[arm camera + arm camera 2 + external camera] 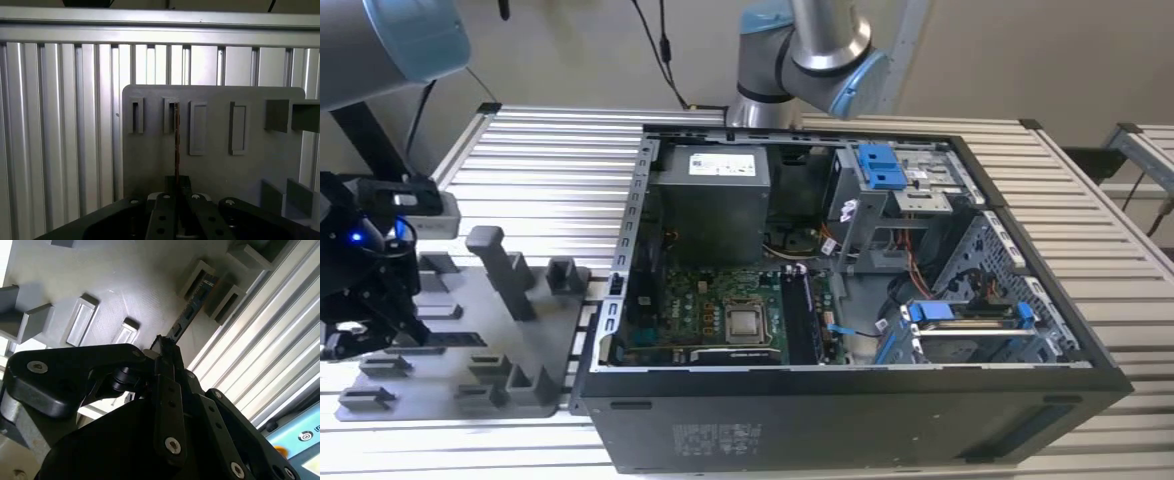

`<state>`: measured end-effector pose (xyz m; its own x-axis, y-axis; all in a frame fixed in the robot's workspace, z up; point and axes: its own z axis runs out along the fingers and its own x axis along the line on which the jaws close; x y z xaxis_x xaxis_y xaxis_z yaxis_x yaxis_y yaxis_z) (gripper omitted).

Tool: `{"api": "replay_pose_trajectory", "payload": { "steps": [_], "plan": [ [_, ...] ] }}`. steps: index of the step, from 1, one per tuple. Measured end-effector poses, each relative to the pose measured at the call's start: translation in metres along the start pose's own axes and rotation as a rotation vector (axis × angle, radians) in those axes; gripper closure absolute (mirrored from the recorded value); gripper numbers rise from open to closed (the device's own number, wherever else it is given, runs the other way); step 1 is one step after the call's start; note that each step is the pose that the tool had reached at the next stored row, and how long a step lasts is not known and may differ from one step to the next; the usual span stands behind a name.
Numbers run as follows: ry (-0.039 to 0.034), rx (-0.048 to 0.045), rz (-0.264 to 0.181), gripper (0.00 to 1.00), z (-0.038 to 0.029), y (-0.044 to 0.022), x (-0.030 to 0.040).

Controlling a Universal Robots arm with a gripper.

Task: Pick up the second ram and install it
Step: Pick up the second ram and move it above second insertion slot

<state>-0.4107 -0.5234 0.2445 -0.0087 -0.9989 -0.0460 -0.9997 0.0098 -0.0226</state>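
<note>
Ok, status: at the exterior view's left the gripper (350, 335) is down over the gray tray (454, 300) on the slatted table (547, 160). In the first wrist view the second ram (176, 140) sits edge-on, far end free above the tray, near end between the fingers (161, 352). Jaws are narrow, pinched on the stick. Further right is the open PC case (854, 430), with the motherboard (707, 300) exposed and the power supply (710, 200) behind it.
</note>
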Motion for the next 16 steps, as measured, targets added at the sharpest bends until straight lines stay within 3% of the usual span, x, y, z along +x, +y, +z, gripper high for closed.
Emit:
{"api": "replay_pose_trajectory", "payload": {
  "steps": [16],
  "plan": [
    [-0.0008, -0.0001, 0.000, 0.86, -0.0105, -0.0002, -0.0005]
  ]
}}
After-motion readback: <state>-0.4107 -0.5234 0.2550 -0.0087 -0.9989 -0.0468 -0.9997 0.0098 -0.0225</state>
